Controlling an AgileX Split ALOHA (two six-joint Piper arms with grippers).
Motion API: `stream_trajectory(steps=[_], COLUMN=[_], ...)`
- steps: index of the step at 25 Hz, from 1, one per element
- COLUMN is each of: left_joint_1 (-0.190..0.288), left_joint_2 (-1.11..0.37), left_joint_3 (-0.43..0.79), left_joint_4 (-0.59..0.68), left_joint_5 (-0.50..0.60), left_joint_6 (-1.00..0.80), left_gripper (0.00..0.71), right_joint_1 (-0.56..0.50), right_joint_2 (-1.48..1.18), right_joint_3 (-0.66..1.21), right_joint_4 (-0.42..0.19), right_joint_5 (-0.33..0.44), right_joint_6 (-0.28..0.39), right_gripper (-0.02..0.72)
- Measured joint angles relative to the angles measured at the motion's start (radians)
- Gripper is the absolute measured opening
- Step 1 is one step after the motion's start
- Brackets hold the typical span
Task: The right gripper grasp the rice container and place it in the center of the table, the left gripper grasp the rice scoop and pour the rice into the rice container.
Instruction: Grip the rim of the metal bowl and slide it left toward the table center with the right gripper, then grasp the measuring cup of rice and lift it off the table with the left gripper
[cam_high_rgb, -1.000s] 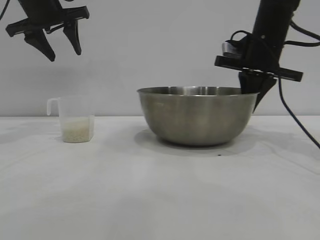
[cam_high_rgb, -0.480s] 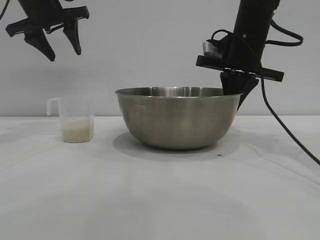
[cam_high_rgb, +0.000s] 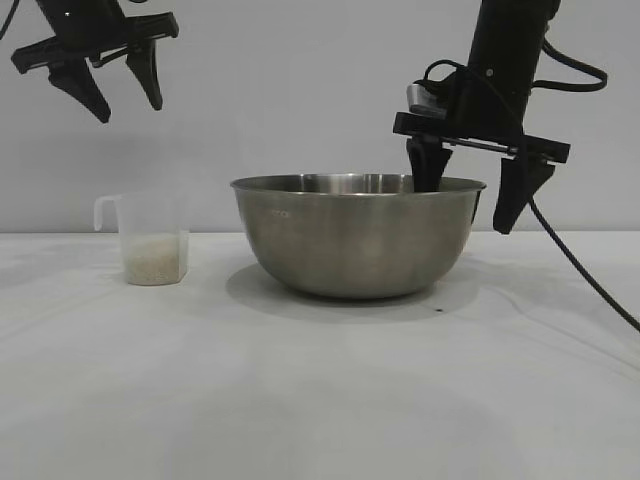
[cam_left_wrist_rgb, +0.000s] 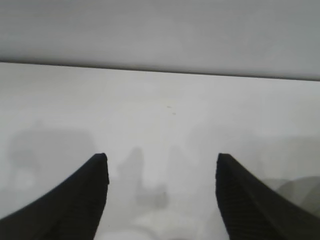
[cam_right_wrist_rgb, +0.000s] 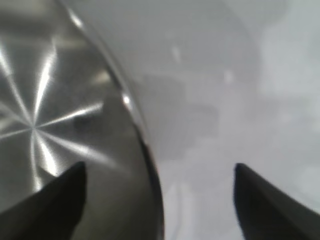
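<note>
The rice container (cam_high_rgb: 355, 235), a large steel bowl, stands in the middle of the table (cam_high_rgb: 320, 400). My right gripper (cam_high_rgb: 470, 200) is open and straddles the bowl's right rim, one finger inside and one outside; the rim (cam_right_wrist_rgb: 145, 150) runs between the fingers in the right wrist view. The rice scoop (cam_high_rgb: 150, 238), a translucent cup with a loop handle, stands at the left with rice (cam_high_rgb: 153, 260) in its bottom. My left gripper (cam_high_rgb: 125, 105) is open and empty, high above the scoop. The left wrist view shows only its open fingers (cam_left_wrist_rgb: 75, 200) over the white table.
A plain grey wall stands behind the table. A black cable (cam_high_rgb: 590, 275) hangs from the right arm down to the right.
The right gripper dragged the bowl left to the table's middle, then opened and let go of the rim. The left gripper and the scoop have not moved.
</note>
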Motion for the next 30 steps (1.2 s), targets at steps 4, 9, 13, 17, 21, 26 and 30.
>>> stream_trajectory(steps=[4, 9, 13, 17, 21, 26, 30], left_joint_1=[0.0, 0.0, 0.0, 0.0, 0.0, 0.0, 0.0], left_joint_2=[0.0, 0.0, 0.0, 0.0, 0.0, 0.0, 0.0], left_joint_3=[0.0, 0.0, 0.0, 0.0, 0.0, 0.0, 0.0], left_joint_4=[0.0, 0.0, 0.0, 0.0, 0.0, 0.0, 0.0], left_joint_5=[0.0, 0.0, 0.0, 0.0, 0.0, 0.0, 0.0], left_joint_6=[0.0, 0.0, 0.0, 0.0, 0.0, 0.0, 0.0], left_gripper=[0.418, 0.418, 0.418, 0.418, 0.418, 0.418, 0.418], right_joint_1=[0.0, 0.0, 0.0, -0.047, -0.141, -0.202, -0.204], right_joint_2=[-0.042, -0.094, -0.139, -0.173, -0.195, -0.237, -0.304], right_joint_3=[0.0, 0.0, 0.0, 0.0, 0.0, 0.0, 0.077], right_joint_4=[-0.045, -0.063, -0.124, -0.124, -0.07, -0.055, -0.058], right_joint_5=[0.0, 0.004, 0.005, 0.007, 0.008, 0.013, 0.011], right_joint_6=[0.0, -0.009, -0.014, -0.003, 0.013, 0.013, 0.011], right_gripper=[0.596, 0.596, 0.538, 0.538, 0.538, 0.538, 0.538])
